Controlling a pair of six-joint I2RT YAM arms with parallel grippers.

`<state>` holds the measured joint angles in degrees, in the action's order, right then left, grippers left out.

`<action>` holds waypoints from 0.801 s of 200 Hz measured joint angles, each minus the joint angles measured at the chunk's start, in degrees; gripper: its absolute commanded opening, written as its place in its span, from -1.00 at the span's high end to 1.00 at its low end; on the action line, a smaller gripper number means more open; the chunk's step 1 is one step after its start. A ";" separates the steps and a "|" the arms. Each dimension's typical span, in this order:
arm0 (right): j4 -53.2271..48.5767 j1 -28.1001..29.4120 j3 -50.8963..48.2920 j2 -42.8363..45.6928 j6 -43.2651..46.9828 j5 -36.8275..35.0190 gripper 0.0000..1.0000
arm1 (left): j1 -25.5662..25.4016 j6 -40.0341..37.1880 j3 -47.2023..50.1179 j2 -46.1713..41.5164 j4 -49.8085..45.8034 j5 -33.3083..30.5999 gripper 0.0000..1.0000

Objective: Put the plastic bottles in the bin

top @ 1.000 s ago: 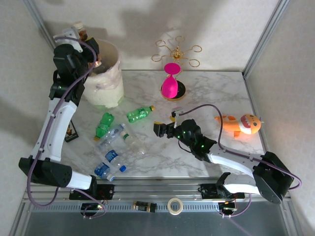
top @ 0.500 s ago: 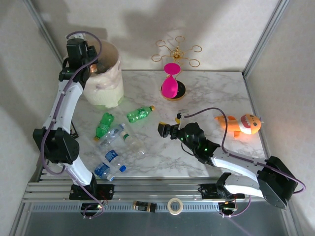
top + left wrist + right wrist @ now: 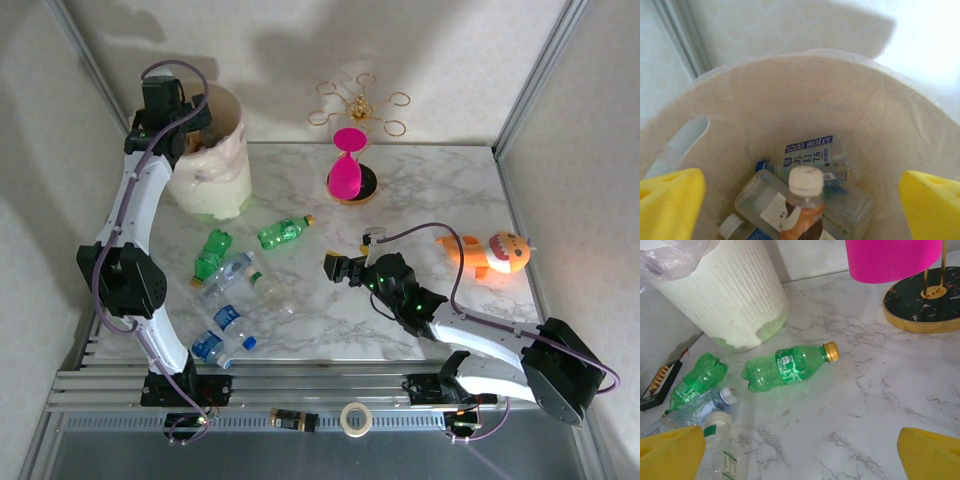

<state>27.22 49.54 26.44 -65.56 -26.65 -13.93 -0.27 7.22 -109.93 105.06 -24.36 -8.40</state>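
At least three bottles (image 3: 810, 155) lie inside the bin (image 3: 790, 95), a brown one (image 3: 801, 220) on top. The left pincer (image 3: 800, 200) hangs over it, spread wide and empty. About six more wait on the counter (image 3: 440, 200) in front of the bin, among them a gold-capped green bottle (image 3: 790, 365). The right pincer (image 3: 800, 455), also spread and empty, faces them.

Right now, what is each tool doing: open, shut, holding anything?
Left tool: open above the bin, holding nothing.
Right tool: open and empty, over the table, facing a green bottle.
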 measured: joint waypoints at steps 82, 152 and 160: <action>0.46 0.00 0.00 -1.73 0.02 0.02 -0.98 | 0.00 4.00 21.90 -22.10 2.21 5.16 -0.99; 0.44 0.00 2.16 -8.09 -0.46 2.60 -0.97 | -0.15 12.68 54.55 -56.83 9.64 10.21 -0.99; 0.44 0.00 2.80 -8.94 -0.87 3.52 -0.98 | -0.17 14.60 58.42 -59.04 10.40 10.95 -0.99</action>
<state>27.66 49.54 29.23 -74.50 -27.53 -10.41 -0.45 21.82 -51.51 46.02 -13.96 2.55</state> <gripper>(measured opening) 0.987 0.994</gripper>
